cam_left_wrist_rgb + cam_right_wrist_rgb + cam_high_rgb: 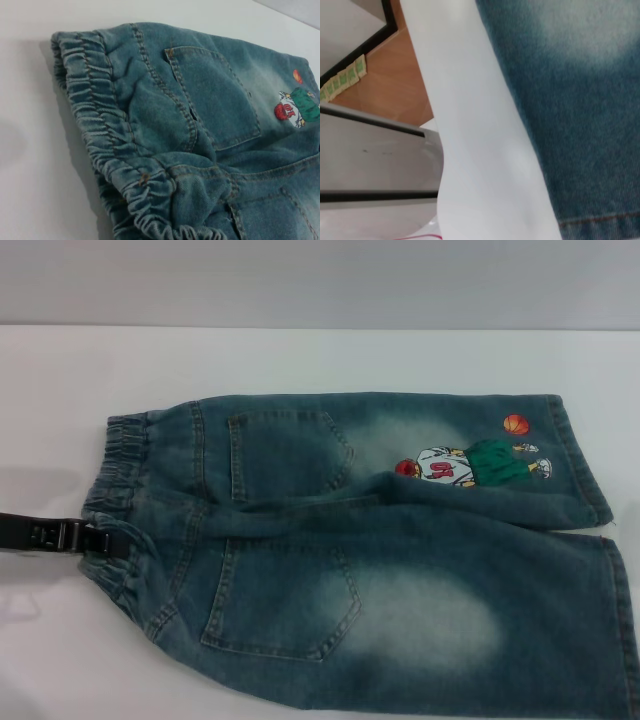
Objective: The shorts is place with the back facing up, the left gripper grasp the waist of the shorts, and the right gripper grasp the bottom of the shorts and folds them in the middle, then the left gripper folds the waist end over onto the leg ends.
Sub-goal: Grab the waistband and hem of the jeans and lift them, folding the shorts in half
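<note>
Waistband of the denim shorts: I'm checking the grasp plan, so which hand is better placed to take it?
Left. The black left hand already sits at the ruffled elastic waistband of the faded blue denim shorts; the right hand is outside the head view.

Bare table [320,360] surrounds the shorts [380,560]; nothing blocks access.

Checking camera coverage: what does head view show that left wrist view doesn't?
Head only: the left gripper at the waist of the shorts, the lower back pocket whole, both leg ends. Left wrist only: close detail of the gathered elastic folds. Both: the shorts, the upper back pocket, the cartoon print, the white table.
</note>
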`<control>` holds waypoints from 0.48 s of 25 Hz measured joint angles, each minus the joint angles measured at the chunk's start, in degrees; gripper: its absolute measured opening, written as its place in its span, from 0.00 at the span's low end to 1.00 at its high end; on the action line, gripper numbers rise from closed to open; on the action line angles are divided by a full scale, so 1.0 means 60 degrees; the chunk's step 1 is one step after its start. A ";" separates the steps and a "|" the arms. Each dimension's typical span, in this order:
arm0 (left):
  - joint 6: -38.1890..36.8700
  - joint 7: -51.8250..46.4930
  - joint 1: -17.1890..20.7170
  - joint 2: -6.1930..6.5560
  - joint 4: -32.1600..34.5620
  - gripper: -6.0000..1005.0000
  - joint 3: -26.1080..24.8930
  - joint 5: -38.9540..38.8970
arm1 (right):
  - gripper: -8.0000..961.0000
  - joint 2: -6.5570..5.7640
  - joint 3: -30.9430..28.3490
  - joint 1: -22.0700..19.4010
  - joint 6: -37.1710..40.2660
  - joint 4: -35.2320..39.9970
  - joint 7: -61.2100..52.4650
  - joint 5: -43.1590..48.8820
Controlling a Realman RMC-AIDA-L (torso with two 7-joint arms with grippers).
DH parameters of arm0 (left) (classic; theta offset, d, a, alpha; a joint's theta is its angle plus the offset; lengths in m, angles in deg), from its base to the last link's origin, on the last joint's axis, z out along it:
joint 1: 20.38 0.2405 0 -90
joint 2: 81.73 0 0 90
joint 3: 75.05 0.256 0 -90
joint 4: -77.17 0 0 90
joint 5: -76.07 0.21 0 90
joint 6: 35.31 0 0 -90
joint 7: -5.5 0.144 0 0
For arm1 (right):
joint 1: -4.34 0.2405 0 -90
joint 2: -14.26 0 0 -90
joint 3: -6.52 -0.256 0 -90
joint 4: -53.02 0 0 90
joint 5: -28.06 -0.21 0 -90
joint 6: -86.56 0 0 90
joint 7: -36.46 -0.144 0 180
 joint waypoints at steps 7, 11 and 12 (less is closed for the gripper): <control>0.0011 0.0000 -0.0006 -0.0027 0.0000 0.07 0.0000 0.0001 | 0.83 0.0085 0.0155 -0.0001 0.0005 0.0012 -0.0013 0.0103; 0.0011 0.0000 -0.0016 -0.0033 0.0000 0.07 -0.0003 0.0001 | 0.83 0.0178 0.0210 0.0057 -0.0031 0.0009 -0.0012 0.0291; 0.0011 -0.0001 -0.0017 -0.0031 0.0000 0.07 -0.0014 0.0001 | 0.83 0.0204 0.0232 0.0062 -0.0032 0.0009 -0.0012 0.0326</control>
